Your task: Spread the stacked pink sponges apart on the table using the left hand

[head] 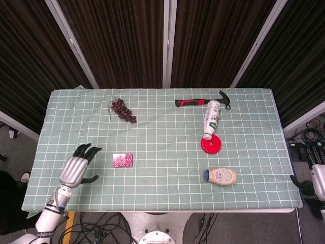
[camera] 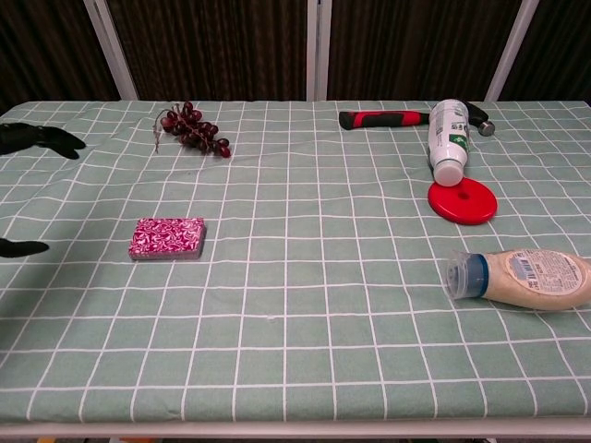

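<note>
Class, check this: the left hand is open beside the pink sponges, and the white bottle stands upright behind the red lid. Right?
Not quite. The head view shows the bottle lying on its side, mouth toward the lid. The left hand is open beside the sponges.

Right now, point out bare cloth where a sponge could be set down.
Widest free patch: mid-table, between the pink sponges and the red lid, below the grapes. The front edge left of the sauce bottle is bare too. Crowded: the far right, with hammer, white bottle and lid. The left hand flanks the sponges.
</note>
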Controlling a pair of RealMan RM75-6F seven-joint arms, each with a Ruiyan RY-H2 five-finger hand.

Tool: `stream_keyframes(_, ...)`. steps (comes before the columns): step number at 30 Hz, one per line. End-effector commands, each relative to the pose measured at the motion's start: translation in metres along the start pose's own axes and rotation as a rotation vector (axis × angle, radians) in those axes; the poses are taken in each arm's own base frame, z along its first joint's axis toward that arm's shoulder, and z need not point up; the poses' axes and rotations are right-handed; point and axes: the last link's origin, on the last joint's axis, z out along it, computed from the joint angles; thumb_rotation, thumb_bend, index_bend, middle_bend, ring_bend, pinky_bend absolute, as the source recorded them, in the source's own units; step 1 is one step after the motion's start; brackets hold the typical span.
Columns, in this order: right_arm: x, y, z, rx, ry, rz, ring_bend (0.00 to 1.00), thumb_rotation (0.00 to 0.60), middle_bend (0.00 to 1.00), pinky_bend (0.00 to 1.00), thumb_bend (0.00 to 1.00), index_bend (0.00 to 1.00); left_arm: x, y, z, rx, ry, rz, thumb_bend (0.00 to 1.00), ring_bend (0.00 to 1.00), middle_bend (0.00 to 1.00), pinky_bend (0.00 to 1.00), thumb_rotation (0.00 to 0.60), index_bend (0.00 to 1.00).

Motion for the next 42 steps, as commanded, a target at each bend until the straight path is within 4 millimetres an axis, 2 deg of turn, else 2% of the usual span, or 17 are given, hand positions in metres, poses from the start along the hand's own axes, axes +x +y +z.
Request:
stream_keyframes(1, 0.000, 0.000, 0.000, -0.003, -0.003, 0.001, 0.00, 0.600, 0.00, 0.00, 0.16, 0.00, -0.012, 0.008, 0.014, -0.027, -0.035, -0.013, 0.15, 0.05, 0.18, 0.09, 0.600, 0.15)
stream_keyframes(6, -0.003, -0.001, 0.001, 0.001, -0.017, 0.001, 0.00, 0.600, 0.00, 0.00, 0.16, 0.00, -0.026, 0.018, 0.027, -0.051, -0.068, -0.021, 0.15, 0.05, 0.18, 0.09, 0.600, 0.15)
stream_keyframes(17, -0.014, 0.002, 0.002, -0.001, -0.052, -0.005, 0.00, 0.600, 0.00, 0.00, 0.16, 0.00, -0.039, 0.043, 0.058, -0.080, -0.101, -0.017, 0.15, 0.05, 0.20, 0.09, 0.600, 0.15)
stream_keyframes(29, -0.015, 0.006, 0.002, -0.011, -0.056, -0.017, 0.00, 0.600, 0.00, 0.00, 0.16, 0.00, -0.058, 0.042, 0.077, -0.058, -0.162, -0.010, 0.16, 0.05, 0.23, 0.09, 0.600, 0.16)
stream_keyframes(36, -0.015, 0.006, 0.002, -0.011, -0.053, -0.014, 0.00, 0.600, 0.00, 0.00, 0.16, 0.00, -0.055, 0.045, 0.083, -0.044, -0.151, -0.027, 0.16, 0.05, 0.24, 0.09, 0.600, 0.16)
stream_keyframes(42, -0.016, 0.008, 0.002, -0.014, -0.056, -0.014, 0.00, 0.600, 0.00, 0.00, 0.16, 0.00, -0.055, 0.042, 0.085, -0.033, -0.153, -0.017, 0.21, 0.08, 0.29, 0.09, 0.600, 0.18)
